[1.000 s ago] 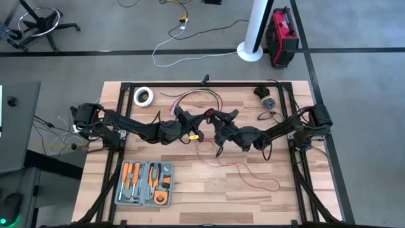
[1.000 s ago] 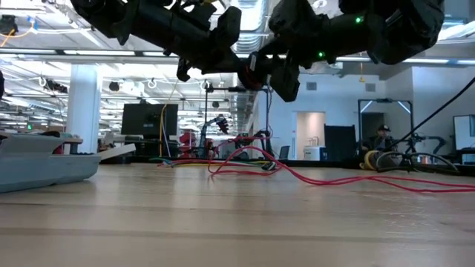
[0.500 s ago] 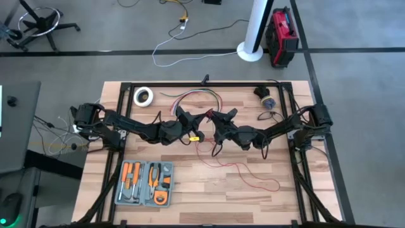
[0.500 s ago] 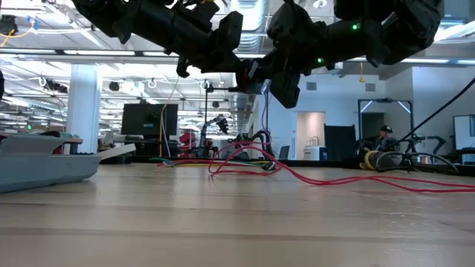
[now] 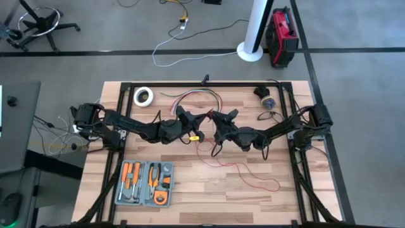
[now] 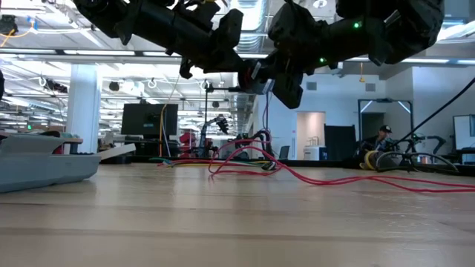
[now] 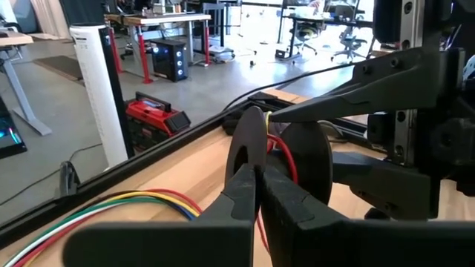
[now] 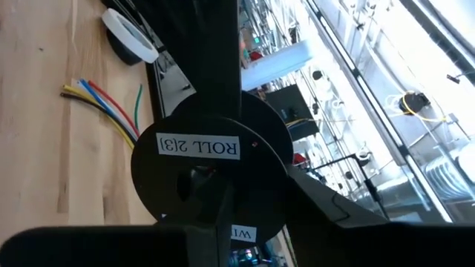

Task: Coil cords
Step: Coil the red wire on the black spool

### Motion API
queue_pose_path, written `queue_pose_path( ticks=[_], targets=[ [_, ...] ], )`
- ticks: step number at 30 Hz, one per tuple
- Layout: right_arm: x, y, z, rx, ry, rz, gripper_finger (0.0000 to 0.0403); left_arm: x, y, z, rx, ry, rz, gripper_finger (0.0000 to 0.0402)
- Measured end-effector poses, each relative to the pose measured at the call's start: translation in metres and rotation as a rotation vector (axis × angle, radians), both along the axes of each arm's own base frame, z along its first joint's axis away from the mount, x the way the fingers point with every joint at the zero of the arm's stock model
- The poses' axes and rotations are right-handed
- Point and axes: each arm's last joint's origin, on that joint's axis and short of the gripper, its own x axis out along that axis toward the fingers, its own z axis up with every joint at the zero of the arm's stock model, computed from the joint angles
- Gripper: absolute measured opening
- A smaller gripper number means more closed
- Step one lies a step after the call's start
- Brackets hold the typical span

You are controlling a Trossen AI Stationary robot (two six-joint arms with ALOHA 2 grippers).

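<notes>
The cords are one thin red wire (image 5: 243, 171). It trails in loose curves over the table's middle and rises to a black spool (image 7: 286, 152) held in the air between both arms. Red turns show on the spool's core (image 7: 280, 159). My left gripper (image 7: 257, 194) is shut on one flange. My right gripper (image 8: 215, 222) is open astride the other flange, the one with a white label (image 8: 199, 146). In the high view the two grippers, left (image 5: 193, 131) and right (image 5: 215, 132), meet at the table's centre. My left gripper pinches the rim of the near flange (image 7: 251, 148) between its two fingers, coming level from the table's left. The spool is lifted clear of the table with its axis about level. My right gripper meets the labelled flange at its rim (image 8: 211, 204), coming from the table's right. Its own fingers hide the exact place of contact. Red wire hangs slack from the spool to the table (image 6: 245, 159).
An open grey case with orange-handled tools (image 5: 145, 183) lies at the near left. A tape roll (image 5: 143, 96) and a bundle of coloured wires (image 5: 196, 96) lie at the far side, with small dark parts (image 5: 266, 101) at the far right. A black frame (image 5: 190, 84) borders the table.
My right gripper has turned slightly in place at the spool. The spool stays lifted between both grippers.
</notes>
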Motion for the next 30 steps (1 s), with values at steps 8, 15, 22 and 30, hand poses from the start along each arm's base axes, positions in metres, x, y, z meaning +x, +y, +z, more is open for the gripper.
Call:
queue_pose_path(
  ticks=[8,15,22,30],
  targets=[
    [-0.01,0.009,0.021,-0.022,0.036,0.027,0.0103,-0.004,-0.004,0.009,0.064,0.055,-0.052,0.0],
    [-0.034,0.004,0.049,0.113,0.025,0.06,0.0103,-0.034,-0.023,0.048,0.145,0.054,-0.164,0.0],
    [-0.074,-0.013,0.078,0.406,0.036,0.365,0.0102,-0.064,-0.039,0.071,0.2,0.104,-0.237,0.0],
    [-0.113,-0.024,0.108,0.656,-0.01,0.807,0.0102,-0.033,-0.041,0.019,0.333,0.246,-0.446,0.0]
  ],
)
